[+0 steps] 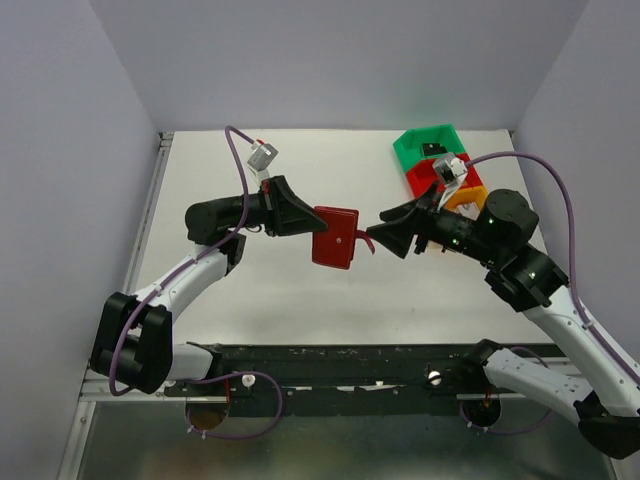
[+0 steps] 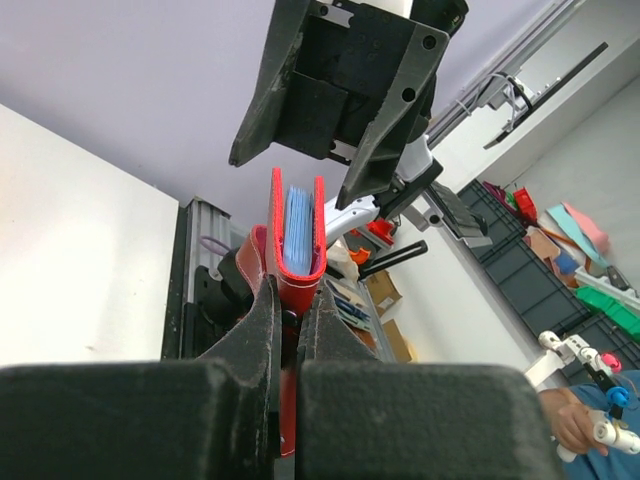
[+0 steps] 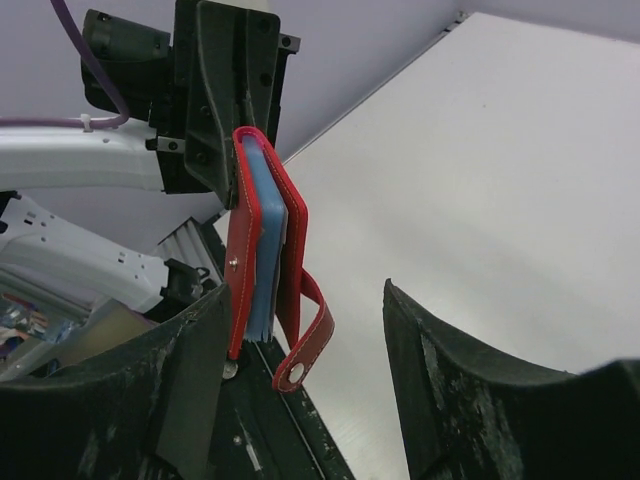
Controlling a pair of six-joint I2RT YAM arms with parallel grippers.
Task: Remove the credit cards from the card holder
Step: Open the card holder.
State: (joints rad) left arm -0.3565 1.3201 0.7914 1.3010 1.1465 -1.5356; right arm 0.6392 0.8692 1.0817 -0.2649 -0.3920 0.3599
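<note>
Counter [image 1: 300, 290] beyond and nearer than the card holder [image 1: 335, 237] lies free. The left gripper [image 1: 314, 218] blocks its left edge, the right gripper [image 1: 375, 228] its right; 3 plastic bins [image 1: 408, 152] stand further right.

The card holder [image 1: 335, 237] is dark red, its lining [image 3: 262, 250] light blue, and the bins [image 1: 420, 178] green, red, orange.

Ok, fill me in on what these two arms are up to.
The left pincer is clamped on one edge of the red card holder, holding it in the air above the table. The right pincer is open at the holder's free edge and is not gripping it. The snap tab hangs loose and the blue lining shows between the nearly folded covers. No card shows outside the holder.
</note>
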